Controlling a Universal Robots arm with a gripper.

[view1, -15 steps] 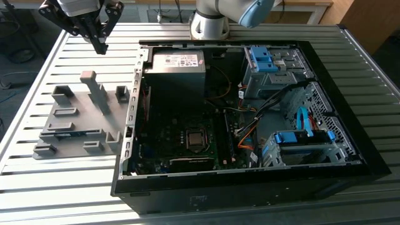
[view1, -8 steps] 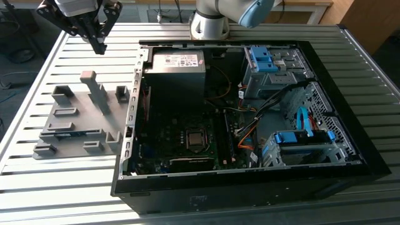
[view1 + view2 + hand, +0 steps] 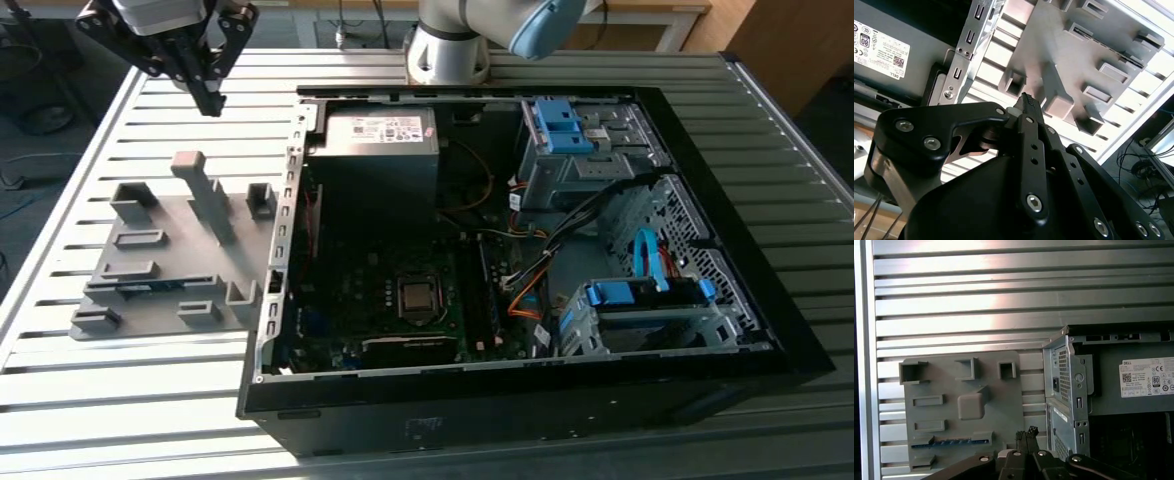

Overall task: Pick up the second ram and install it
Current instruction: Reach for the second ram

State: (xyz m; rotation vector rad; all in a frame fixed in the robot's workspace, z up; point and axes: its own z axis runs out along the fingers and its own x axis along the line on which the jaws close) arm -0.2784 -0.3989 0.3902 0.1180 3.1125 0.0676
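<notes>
- Hovering above the slatted tabletop (image 3: 120, 400) at the exterior view's top left: pincer (image 3: 210, 100), tips pressed narrow, gripping nothing.
- Standing on edge in a slot of the grey holder block (image 3: 187, 265), just beside the open computer case (image 3: 534, 410): second ram (image 3: 147, 285), untouched.
- Well apart from the pincer, toward the holder's opposite, camera-near end, with the long axis running along the tabletop's slats.

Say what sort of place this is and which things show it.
Probably a robotics lab bench for computer assembly: an open computer case lies on a slatted metal table, a grey holder block beside it carries a ram stick, and a robot gripper hangs above.
</notes>
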